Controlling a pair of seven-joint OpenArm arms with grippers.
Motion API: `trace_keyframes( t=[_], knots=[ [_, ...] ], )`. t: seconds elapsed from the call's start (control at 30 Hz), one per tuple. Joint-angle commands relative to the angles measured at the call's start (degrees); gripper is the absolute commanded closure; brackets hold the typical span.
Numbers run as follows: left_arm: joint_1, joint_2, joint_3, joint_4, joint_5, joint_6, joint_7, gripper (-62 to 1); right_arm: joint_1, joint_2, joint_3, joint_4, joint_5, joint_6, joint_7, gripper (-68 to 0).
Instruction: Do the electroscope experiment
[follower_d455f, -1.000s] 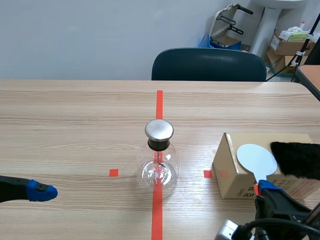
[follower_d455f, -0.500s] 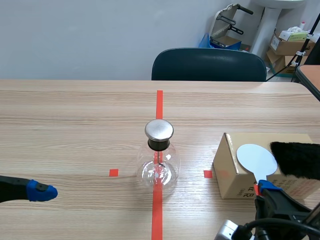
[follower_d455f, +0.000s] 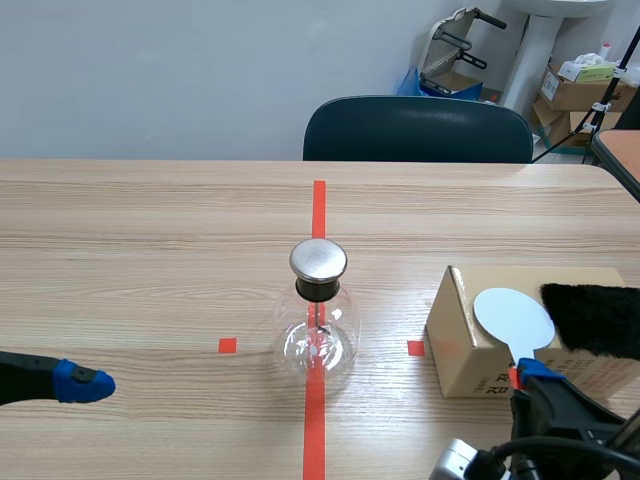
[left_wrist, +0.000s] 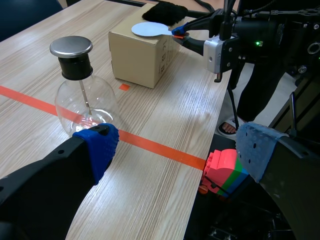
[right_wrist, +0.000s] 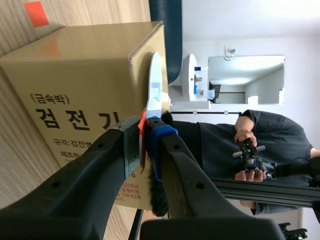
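A round glass flask with a shiny metal cap stands mid-table. The right gripper pinches a flat white paddle by the cardboard box. The left gripper hovers high, fingers apart.

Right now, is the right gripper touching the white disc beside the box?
Touching. The right wrist view shows the right gripper shut on the red handle of the white disc, with one finger on each side.

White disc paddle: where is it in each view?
Scene view: white disc in front of the cardboard box, just above the right gripper.
Left wrist view: white disc at the box top, beyond the flask.
Right wrist view: white disc edge-on, held in the gripper, beside the box.
Shared landmark: the cardboard box.
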Motion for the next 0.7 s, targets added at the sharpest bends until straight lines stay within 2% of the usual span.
trace_keyframes(
  t=[0.0, 0.2, 0.43, 0.57, 0.67],
  knots=[
    [-0.2, 0.61, 0.48, 0.57, -0.57, -0.11, -0.81, -50.5, -0.66, 0.44, 0.22, 2.01, -0.17, -3.28, -0.02, -0.9],
    [-1.81, 2.27, 0.48, 0.55, -0.57, 0.04, 0.59, -48.9, -3.32, 0.81, 3.1, 7.8, -0.2, -3.28, 0.52, -0.9],
    [-7.13, 5.62, 0.59, -1.4, -0.87, 0.07, 3.15, -24.3, -1.7, 2.38, 6.38, 13.77, -0.61, -3.28, 2.71, -1.0],
    [-11.82, 7.96, 3.08, -4.42, -1.68, 0.09, 4.61, -21.3, 1.62, 2.19, 6.43, 14.4, -0.66, -2.89, 3.58, -1.1],
    [-16.13, 9.51, 6.49, -7.93, -1.66, 0.35, 6.08, -14.2, 4.35, 1.11, 6.43, 14.38, -0.66, -1.9, 4.57, -1.1]
  ],
)
